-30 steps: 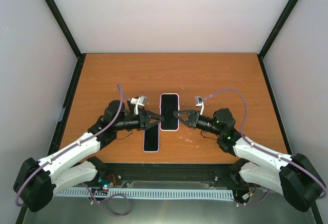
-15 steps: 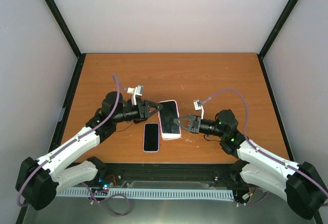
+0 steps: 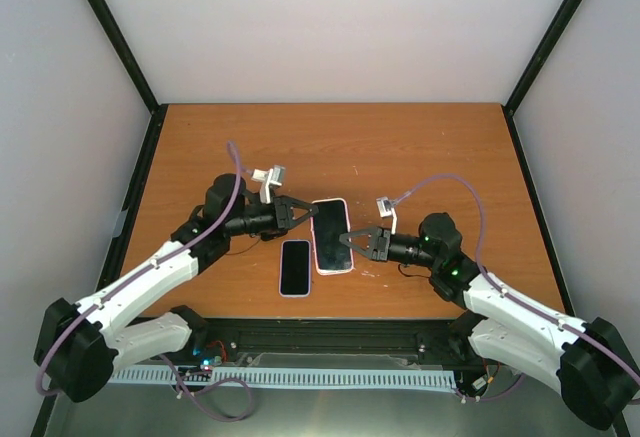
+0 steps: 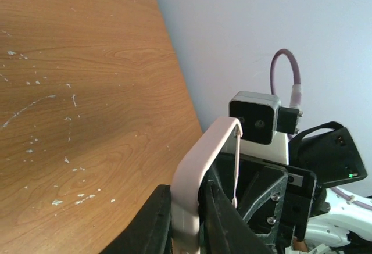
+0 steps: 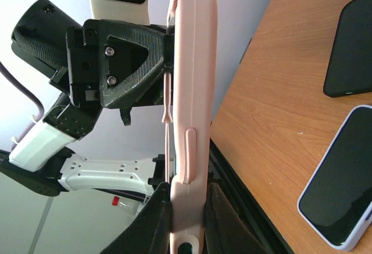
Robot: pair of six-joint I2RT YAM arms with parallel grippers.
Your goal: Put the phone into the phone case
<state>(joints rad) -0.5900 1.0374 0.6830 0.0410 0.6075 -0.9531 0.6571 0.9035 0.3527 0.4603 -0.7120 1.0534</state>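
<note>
Other phone: lies flat, dark face up, on the tabletop [image 3: 420, 147] close to its near edge. It is where it was a second ago and is not the one in the case.
Case [image 3: 331, 233]: a second ago it was already held up off the wood, farther back. Now it is tipped and drawn nearer, just right of the other phone.
Right gripper [image 3: 347, 240]: its jaws pinch the case's right long edge, and the right wrist view shows the pink rim clamped between them.
Left gripper [image 3: 309, 213]: its jaws pinch the opposite long edge, toward the case's far end.
Meaning: both arms hold the case off the tabletop, with the phone already in it. I judge that the phone only needs pressing fully into the case.
Near edge: the other phone has little margin before the black rail [image 3: 330, 332].
Sides and far: bare wood runs left, right and well beyond the case to the back wall, leaving ample room to reposition.
</note>
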